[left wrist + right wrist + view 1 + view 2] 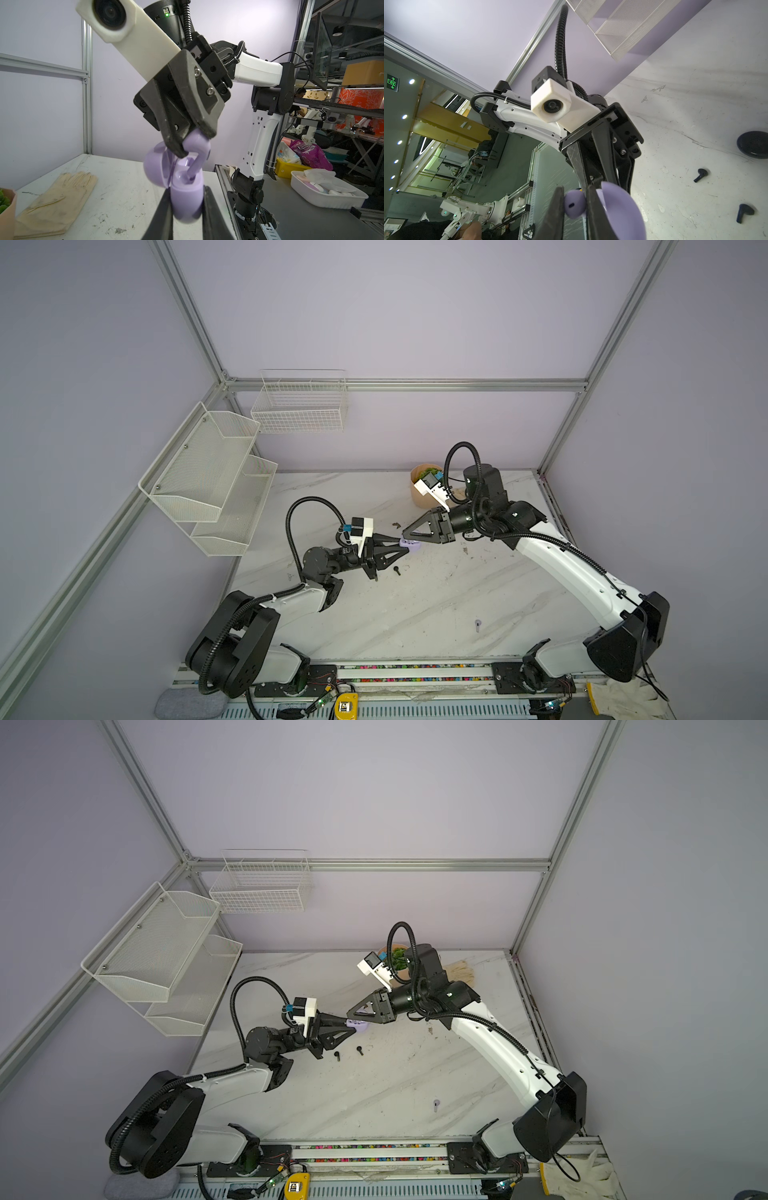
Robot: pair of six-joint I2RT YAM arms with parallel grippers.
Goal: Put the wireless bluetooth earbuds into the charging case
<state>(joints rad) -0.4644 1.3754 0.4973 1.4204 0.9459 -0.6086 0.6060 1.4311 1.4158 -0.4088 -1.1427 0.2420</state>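
My left gripper (401,542) (186,188) is shut on the lilac charging case (187,199) (412,546), held high above the table with its lid (154,164) open. My right gripper (405,536) (574,195) is shut on a lilac earbud (574,204) (197,145). The earbud's stem reaches down into a slot of the case. Two black earbuds (700,174) (744,213) lie on the table near the left gripper, both also in a top view (359,1050) (337,1056). Another lilac earbud (478,625) lies nearer the front.
A black round case (752,145) rests on the table near the black earbuds. A plant pot (419,493) and a cloth glove (56,199) sit at the back. Two white wire baskets (208,481) (301,406) hang on the left and back walls.
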